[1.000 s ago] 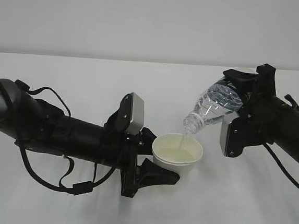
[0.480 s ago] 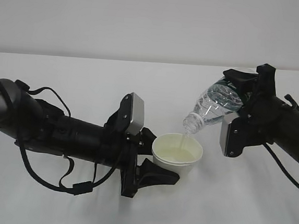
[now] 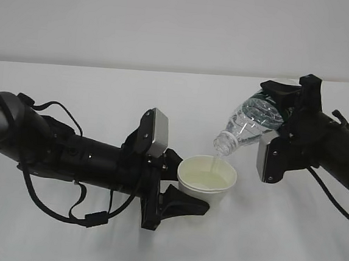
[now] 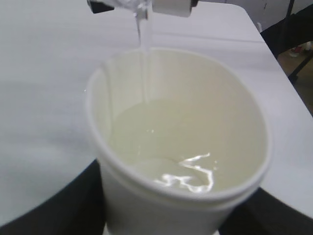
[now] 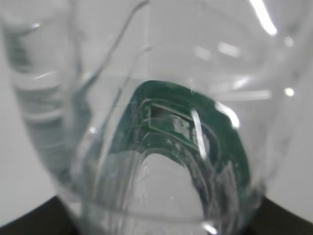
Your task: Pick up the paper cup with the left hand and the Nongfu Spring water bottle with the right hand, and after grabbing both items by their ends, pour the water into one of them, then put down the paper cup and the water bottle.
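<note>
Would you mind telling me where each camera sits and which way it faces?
Exterior view: in front, slanting down at the table; both arms, left hand, right hand.
Left wrist view: behind the paper cup, looking into it; dark finger edges.
Right wrist view: against the Nongfu Spring water bottle; dark corners.
Shared: exterior and left wrist both show the water stream.

Left hand (image 3: 178, 189) reaching in low from the left, jaws clamping; right hand (image 3: 280, 112) raised, tilting, also clamping.
</note>
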